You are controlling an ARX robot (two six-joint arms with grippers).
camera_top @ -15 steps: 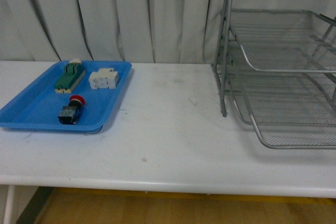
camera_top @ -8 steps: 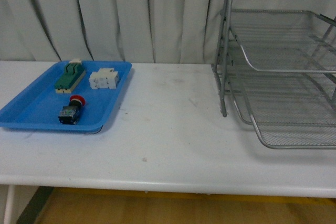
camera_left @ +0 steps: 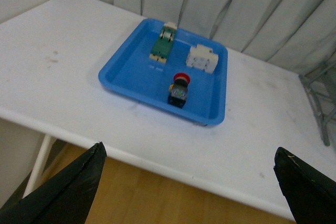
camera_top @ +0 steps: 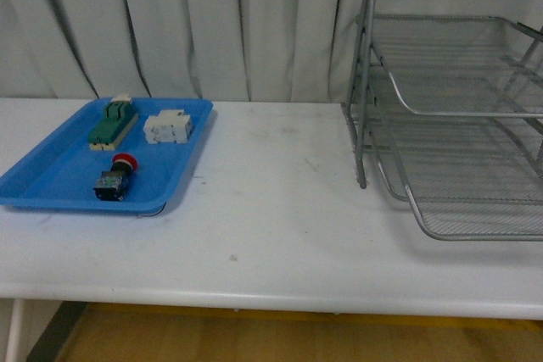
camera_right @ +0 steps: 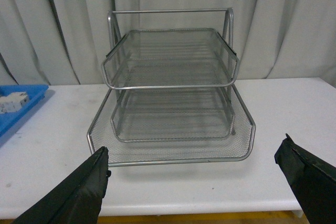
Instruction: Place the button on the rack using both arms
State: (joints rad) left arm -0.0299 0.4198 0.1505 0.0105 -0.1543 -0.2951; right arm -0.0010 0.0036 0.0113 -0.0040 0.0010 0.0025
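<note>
The button, red cap on a black body, lies on its side in the blue tray at the table's left; it also shows in the left wrist view. The silver wire-mesh rack stands at the right and fills the right wrist view. Neither arm shows in the front view. My left gripper is open and empty, hanging off the table's front edge, well short of the tray. My right gripper is open and empty, in front of the rack's lowest tray.
In the blue tray a green block and a white block lie behind the button. Grey curtains hang behind the white table. The tray's corner shows left of the rack in the right wrist view.
</note>
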